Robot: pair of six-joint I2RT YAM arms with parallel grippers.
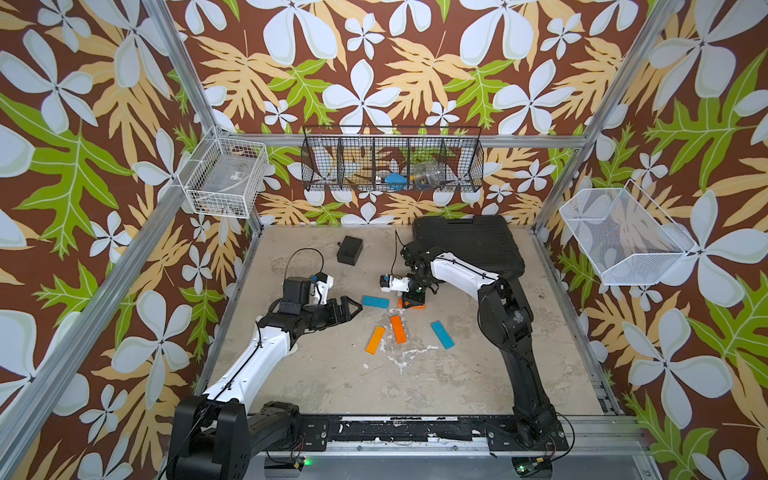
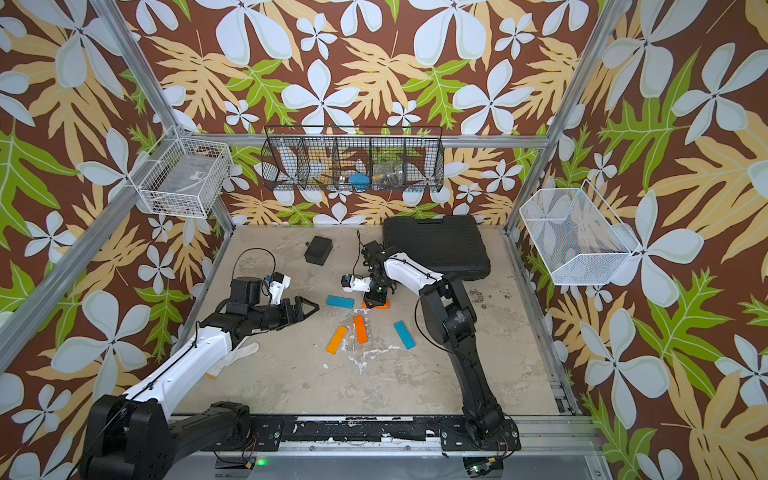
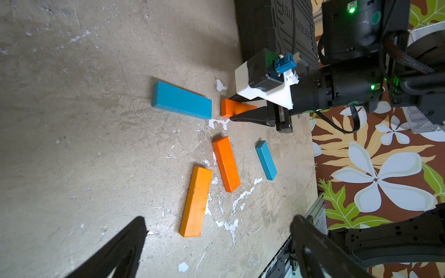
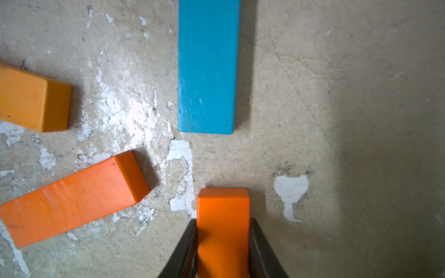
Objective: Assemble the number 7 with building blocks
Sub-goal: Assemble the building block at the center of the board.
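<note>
In both top views the worn tabletop (image 1: 457, 374) fills the lower middle of the frame, and the large black case (image 1: 467, 245) lies flat at its upper right corner. The left gripper (image 1: 353, 312), left of centre, has its fingers (image 3: 120, 250) spread wide with nothing between them. Its tips point toward the blue block (image 1: 375, 301) without touching it. The right gripper (image 1: 413, 300) points down at the centre. Its fingers (image 4: 185, 248) pinch the long sides of the held orange block (image 4: 222, 204), which is low at the tabletop, with its free end in line with the blue block across a small gap. The small black box (image 1: 349, 250) sits upper left of centre. Below centre, each apart from the others, lie a yellow-orange block (image 1: 375, 340), an orange block (image 1: 397, 328) and a second blue block (image 1: 442, 334).
</note>
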